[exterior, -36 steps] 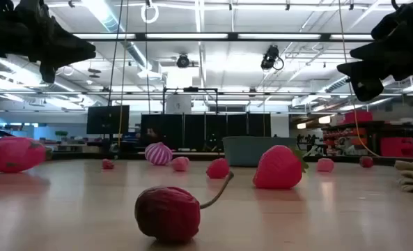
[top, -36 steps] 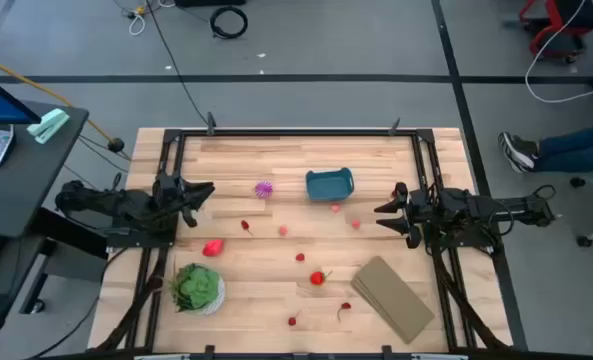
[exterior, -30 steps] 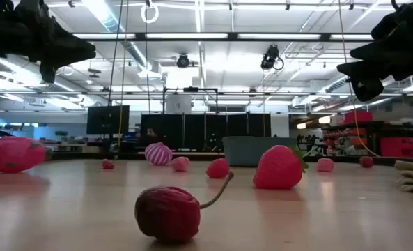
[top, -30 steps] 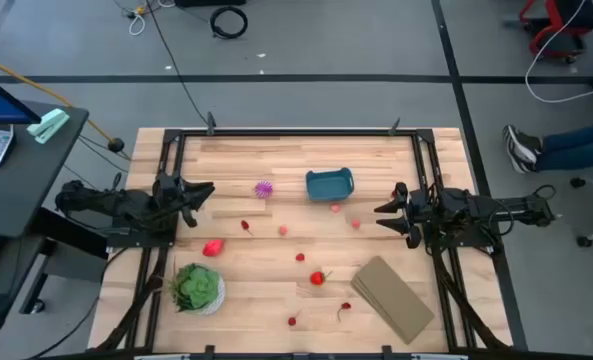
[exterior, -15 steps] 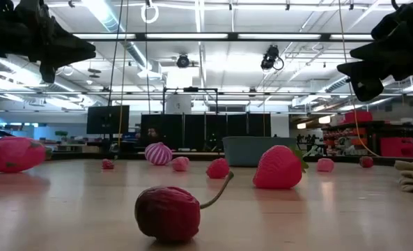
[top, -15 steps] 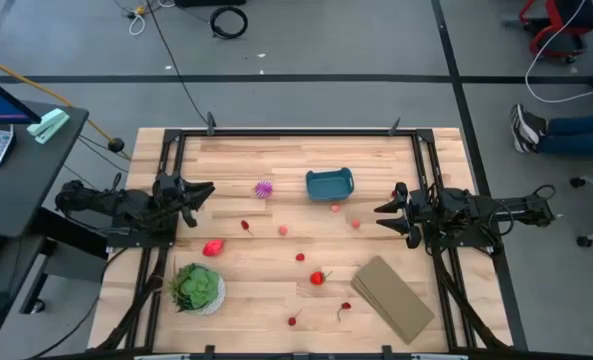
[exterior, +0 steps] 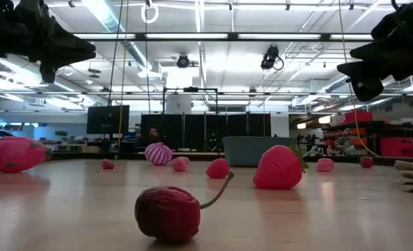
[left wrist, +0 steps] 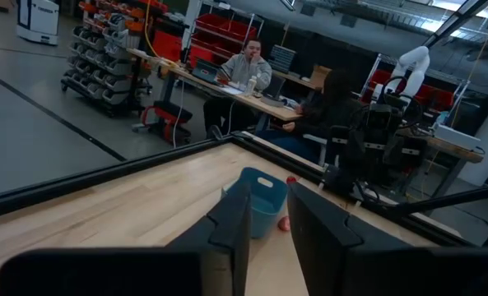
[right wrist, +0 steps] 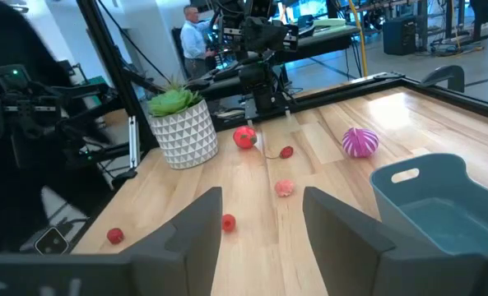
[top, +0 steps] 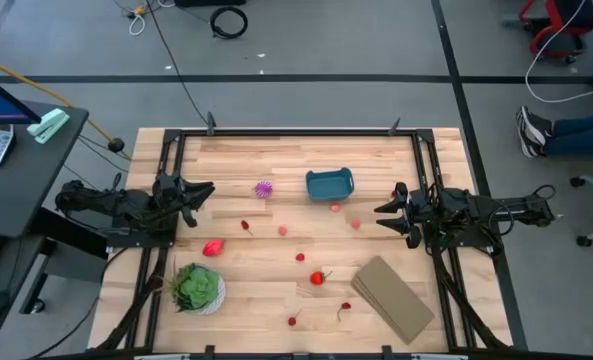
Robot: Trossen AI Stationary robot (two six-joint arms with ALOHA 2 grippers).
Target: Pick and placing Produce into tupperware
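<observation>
Left gripper (top: 206, 189): hovers above the table's left edge, pointing toward the middle; fingers (left wrist: 231, 234) stand a narrow gap apart, holding nothing
Right gripper (top: 381, 214): hovers above the right edge, facing the left one; fingers (right wrist: 192, 226) partly open, nothing between them
Tupperware (top: 329, 184): teal tub on the far middle of the table (top: 276, 300), upright; nothing shows inside it
Produce near the tub: striped purple piece (top: 265, 188) just left of it; 2 small pink pieces (top: 336, 208) just on its near side
Produce at centre: strawberry (top: 318, 278) nearer the front; small red pieces scattered around it; larger red piece (top: 213, 247) toward the left
Cherry (exterior: 168, 213): closest to the low camera, stem pointing right
Plant (top: 198, 287): green, in a white pot, near-left corner
Folded tan cloth: flat, near-right corner
</observation>
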